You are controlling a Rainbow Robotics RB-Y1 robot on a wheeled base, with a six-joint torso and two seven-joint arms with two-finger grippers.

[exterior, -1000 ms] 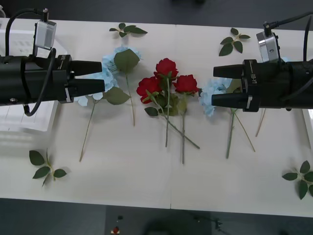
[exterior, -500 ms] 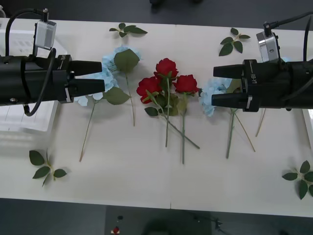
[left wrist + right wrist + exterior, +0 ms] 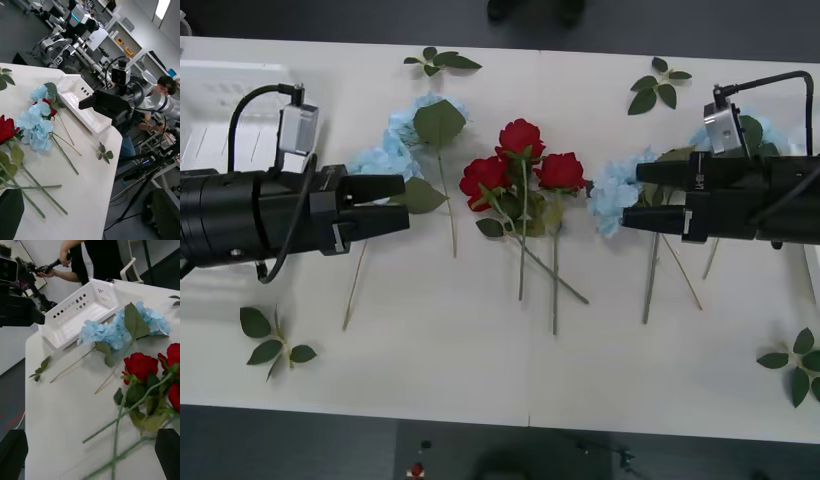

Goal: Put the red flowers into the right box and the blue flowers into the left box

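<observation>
Three red flowers (image 3: 520, 160) lie bunched at the table's centre, stems crossing toward the near edge; the right wrist view shows them close up (image 3: 140, 365). Blue flowers lie on both sides: two clusters left of the roses (image 3: 395, 145) and clusters on the right (image 3: 615, 190). My left gripper (image 3: 404, 203) hovers open beside the left blue cluster's leaf. My right gripper (image 3: 630, 197) hovers open over the right blue cluster. The left box (image 3: 225, 95) stands at the far left, partly under my left arm. The right box (image 3: 80, 103) lies beyond the right blue flowers (image 3: 35, 123), behind my right arm.
Loose green leaf sprigs lie at the back (image 3: 442, 60), back right (image 3: 658, 85), front left (image 3: 270, 340) and front right (image 3: 795, 365). Bare tabletop runs along the near edge. A person stands beyond the left box in the right wrist view.
Both arms have shifted toward the near edge. The left gripper advanced slightly toward the roses; the right gripper drew back a little to the right. The flowers have not moved.
</observation>
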